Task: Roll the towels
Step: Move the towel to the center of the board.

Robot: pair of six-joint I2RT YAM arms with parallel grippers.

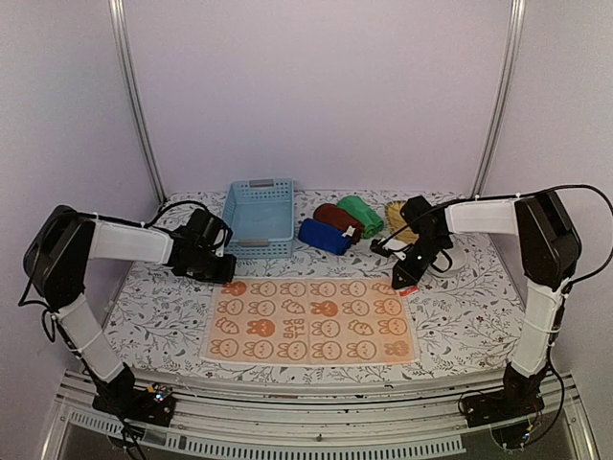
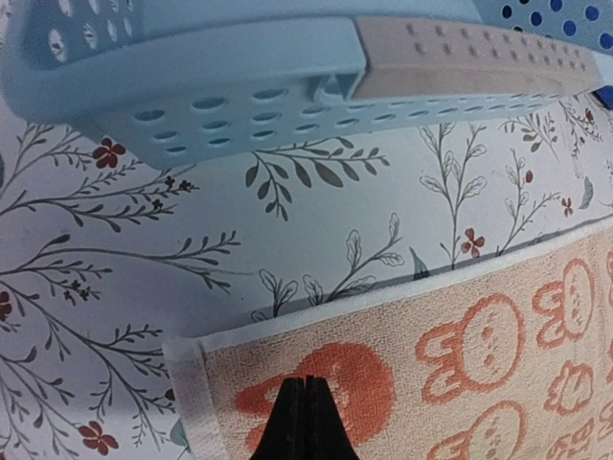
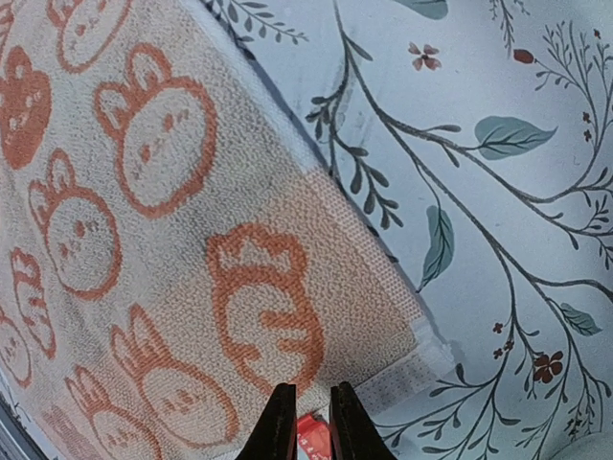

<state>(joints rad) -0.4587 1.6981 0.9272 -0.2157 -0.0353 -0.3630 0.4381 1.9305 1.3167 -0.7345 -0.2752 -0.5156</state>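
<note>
We find the orange towel (image 1: 311, 321) lying flat, long axis crosswise: our left gripper (image 2: 305, 422) sits clenched at its far-left corner, the right gripper (image 3: 312, 426) (narrow gap, grasp uncertain) at its far-right.

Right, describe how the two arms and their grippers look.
Both look alike: white tube-shaped links joined by bulky black joint housings. Thin black cables loop along the left arm and the right arm. The left gripper and the right gripper each end in two slim black fingers tapering to points.
</note>
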